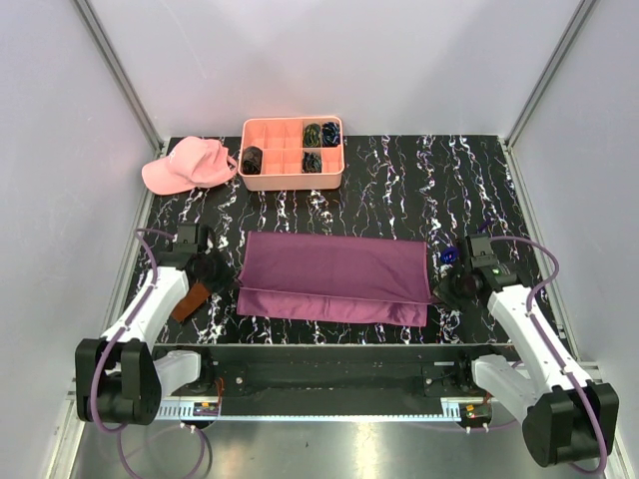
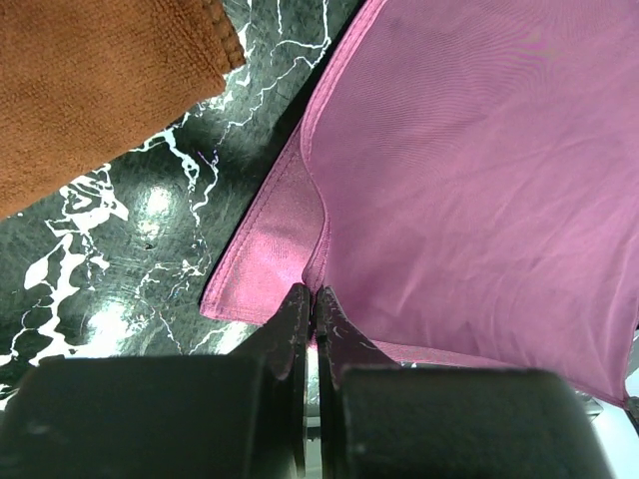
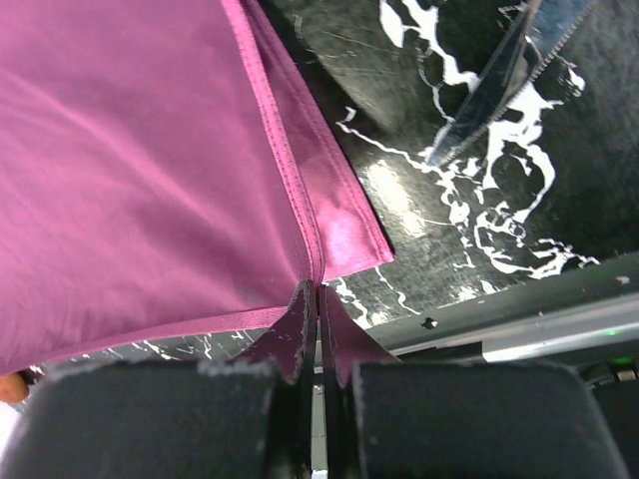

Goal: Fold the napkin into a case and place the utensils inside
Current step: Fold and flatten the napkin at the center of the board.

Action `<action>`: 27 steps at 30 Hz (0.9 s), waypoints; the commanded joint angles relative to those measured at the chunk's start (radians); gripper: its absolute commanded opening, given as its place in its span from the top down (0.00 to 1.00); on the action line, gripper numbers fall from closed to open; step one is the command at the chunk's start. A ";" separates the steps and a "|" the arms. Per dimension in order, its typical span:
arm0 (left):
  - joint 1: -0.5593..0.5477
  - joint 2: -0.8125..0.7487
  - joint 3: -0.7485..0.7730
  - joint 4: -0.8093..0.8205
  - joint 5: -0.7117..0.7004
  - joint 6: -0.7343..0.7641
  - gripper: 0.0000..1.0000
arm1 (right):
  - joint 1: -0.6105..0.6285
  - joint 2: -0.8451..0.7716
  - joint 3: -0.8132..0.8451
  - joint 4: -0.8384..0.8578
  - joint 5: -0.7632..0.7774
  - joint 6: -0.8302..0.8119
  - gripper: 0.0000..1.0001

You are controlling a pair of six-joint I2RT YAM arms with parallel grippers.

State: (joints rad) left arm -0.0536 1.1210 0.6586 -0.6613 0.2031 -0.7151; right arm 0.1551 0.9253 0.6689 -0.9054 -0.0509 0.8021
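The magenta napkin (image 1: pixel 334 277) lies folded into a wide band across the middle of the black marbled table. At its left edge my left gripper (image 1: pixel 228 272) is shut on a raised fold of the cloth; the wrist view shows the napkin (image 2: pixel 469 170) pinched at the gripper (image 2: pixel 313 294) tips. My right gripper (image 1: pixel 446 289) is shut on the hem at the right edge, and its wrist view has the napkin (image 3: pixel 140 170) meeting the gripper (image 3: pixel 318 289) tips. One silvery, bluish utensil (image 3: pixel 509 70) lies on the table beyond the right corner, showing as a blue speck (image 1: pixel 451 256) from above.
A rust-brown cloth (image 1: pixel 190 299) lies just left of the napkin, under the left arm, and fills the top left of the cloth (image 2: pixel 90 90) wrist view. At the back stand a pink divided tray (image 1: pixel 293 185) with dark coiled bundles and a pink cap (image 1: pixel 188 165).
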 commanded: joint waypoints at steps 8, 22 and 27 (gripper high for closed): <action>-0.006 0.025 -0.036 0.002 -0.042 -0.015 1.00 | -0.003 0.044 -0.031 -0.013 0.031 0.068 1.00; -0.035 0.115 -0.077 0.086 -0.030 -0.040 1.00 | 0.000 0.145 -0.095 0.072 0.014 0.080 1.00; -0.045 0.117 -0.105 0.095 -0.037 -0.049 1.00 | 0.000 0.161 -0.111 0.097 0.002 0.082 1.00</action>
State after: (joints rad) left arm -0.0914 1.2369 0.5747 -0.6041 0.1936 -0.7467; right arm 0.1551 1.0798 0.5682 -0.8394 -0.0463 0.8692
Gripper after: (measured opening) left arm 0.016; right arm 0.010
